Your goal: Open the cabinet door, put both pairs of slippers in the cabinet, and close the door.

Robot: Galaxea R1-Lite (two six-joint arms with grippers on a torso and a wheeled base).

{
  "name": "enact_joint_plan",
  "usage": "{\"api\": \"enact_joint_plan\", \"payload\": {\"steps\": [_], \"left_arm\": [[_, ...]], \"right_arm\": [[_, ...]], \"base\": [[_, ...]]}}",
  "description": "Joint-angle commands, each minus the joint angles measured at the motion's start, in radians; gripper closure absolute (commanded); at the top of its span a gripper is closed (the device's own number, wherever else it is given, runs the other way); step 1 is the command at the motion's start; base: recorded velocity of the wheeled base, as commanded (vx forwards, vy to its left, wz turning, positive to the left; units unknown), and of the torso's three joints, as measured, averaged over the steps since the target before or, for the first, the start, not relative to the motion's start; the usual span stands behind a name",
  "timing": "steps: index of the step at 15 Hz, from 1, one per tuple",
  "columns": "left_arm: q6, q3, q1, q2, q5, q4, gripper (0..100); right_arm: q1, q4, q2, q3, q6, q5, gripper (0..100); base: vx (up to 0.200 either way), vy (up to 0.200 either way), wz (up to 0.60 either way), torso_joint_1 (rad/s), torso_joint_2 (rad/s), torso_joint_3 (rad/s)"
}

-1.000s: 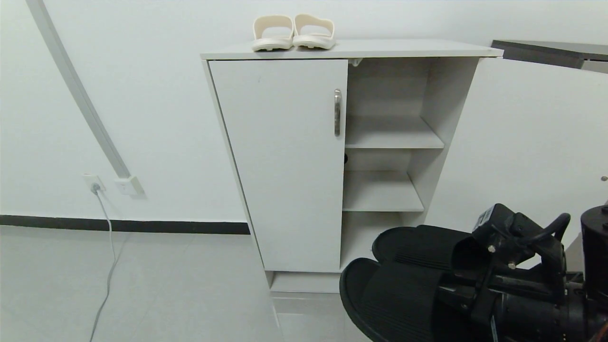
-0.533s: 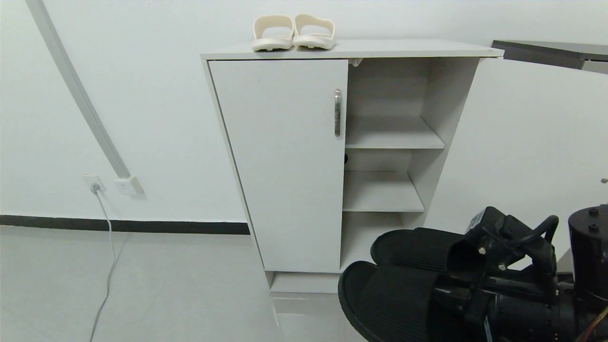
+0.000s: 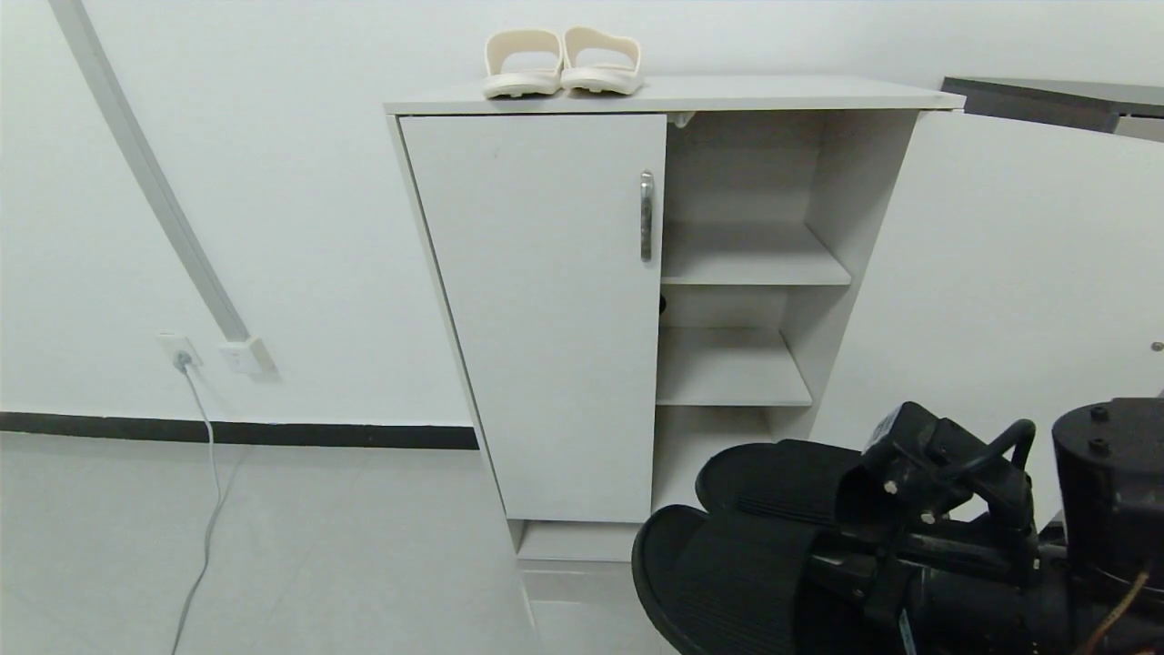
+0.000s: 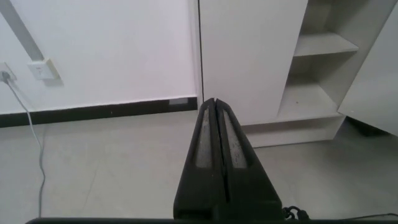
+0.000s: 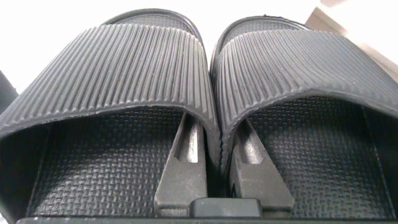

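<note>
right arm (image 3: 982, 600) low, reaching forward; right gripper (image 5: 217, 134) one finger inside each of the black slippers (image 3: 759, 564), pinching their adjoining walls; left gripper (image 4: 214, 106) fingers pressed together, pointing down-forward

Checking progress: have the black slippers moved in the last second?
Yes. The black slippers, in the right tool, shifted left and slightly down against the cabinet, which stayed put.

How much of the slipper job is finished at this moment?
Done: the right door stands open. In hand: the right gripper holds the black slippers before the cabinet. Left: shelving them, then the cream slippers on top, then closing the door.
</note>
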Motion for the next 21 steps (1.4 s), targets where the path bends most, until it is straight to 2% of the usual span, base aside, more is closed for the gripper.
{"api": "enact_joint_plan", "payload": {"steps": [1,2,4,7,9,12,20,21], "left_arm": [[-0.002,0.002,0.000,0.002,0.000,0.001,100],[-0.018,0.002,0.000,0.002,0.008,0.001,100],[-0.021,0.002,0.000,0.002,0.015,0.001,100],[-0.021,0.002,0.000,0.002,0.015,0.001,100],[-0.021,0.002,0.000,0.002,0.015,0.001,100],[-0.021,0.002,0.000,0.002,0.015,0.001,100],[-0.021,0.002,0.000,0.002,0.015,0.001,100],[-0.022,0.002,0.000,0.002,0.015,0.001,100]], "right_arm": [[0.018,-0.045,0.098,-0.016,0.031,-0.057,100],[0.064,-0.129,0.207,-0.051,0.161,-0.160,100],[0.087,-0.229,0.413,-0.154,0.298,-0.341,100],[0.078,-0.336,0.676,-0.340,0.321,-0.648,100],[0.070,-0.328,0.729,-0.410,0.327,-0.764,100],[0.039,-0.321,0.738,-0.430,0.346,-0.790,100],[0.013,-0.325,0.767,-0.438,0.349,-0.799,100],[0.013,-0.325,0.785,-0.456,0.349,-0.798,100]], "base": [[0.000,0.000,0.00,0.000,0.00,0.000],[0.000,0.000,0.00,0.000,0.00,0.000],[0.000,0.000,0.00,0.000,0.00,0.000],[0.000,0.000,0.00,0.000,0.00,0.000],[0.000,0.000,0.00,0.000,0.00,0.000],[0.000,0.000,0.00,0.000,0.00,0.000],[0.000,-0.200,0.00,0.004,0.00,0.004],[0.000,0.000,0.00,0.000,0.00,0.000]]}}
